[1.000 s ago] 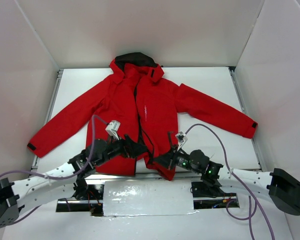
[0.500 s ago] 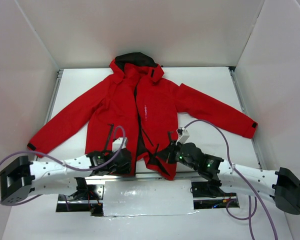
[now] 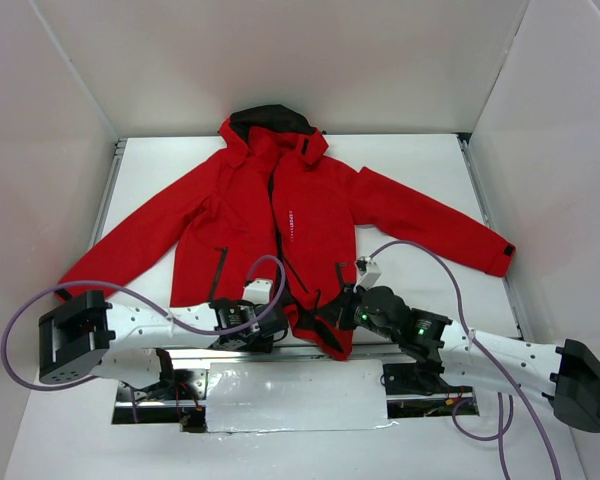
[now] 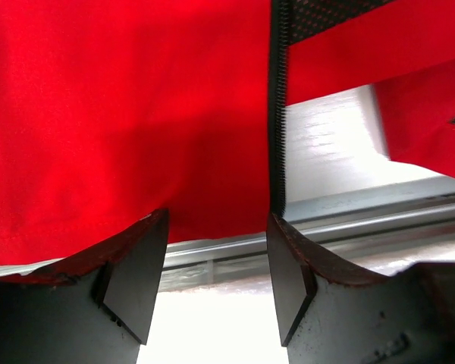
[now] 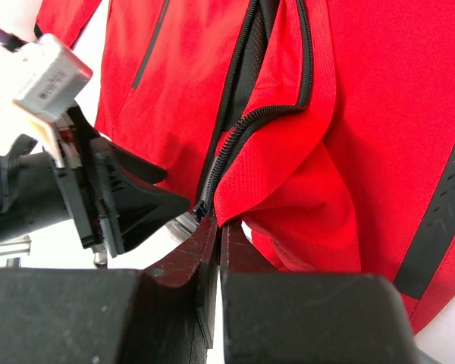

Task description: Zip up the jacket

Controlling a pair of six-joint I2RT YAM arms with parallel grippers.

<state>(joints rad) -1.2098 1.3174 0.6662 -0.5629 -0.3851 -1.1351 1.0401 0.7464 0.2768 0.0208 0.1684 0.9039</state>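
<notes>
Top external view: the red jacket (image 3: 320,215) lies flat on the white desk (image 3: 420,165) with its front up. Its black-lined hood (image 3: 270,118) is at the far side, its hem is at the near edge, and both sleeves are spread outward. The front zipper (image 3: 278,240) is unzipped, and the 2 front panels stand apart along it. The left gripper (image 3: 268,326) sits at the hem of the panel on the left arm's side, just beside the zipper's lower end. The right gripper (image 3: 332,310) sits at the hem of the other panel, which is bunched there. The 2 grippers are near each other but apart.

Left wrist view: the left fingers (image 4: 136,273) stand moderately apart and hold nothing. The red hem lies across the gap at their tips. The zipper teeth (image 4: 277,114) end at the tip of the finger on the picture's right.

Right wrist view: the right fingers (image 5: 243,262) are pressed together on the lower corner of their panel, beside the end of its teeth. 1 slanted black pocket zipper (image 5: 440,212) shows at the right edge.
</notes>
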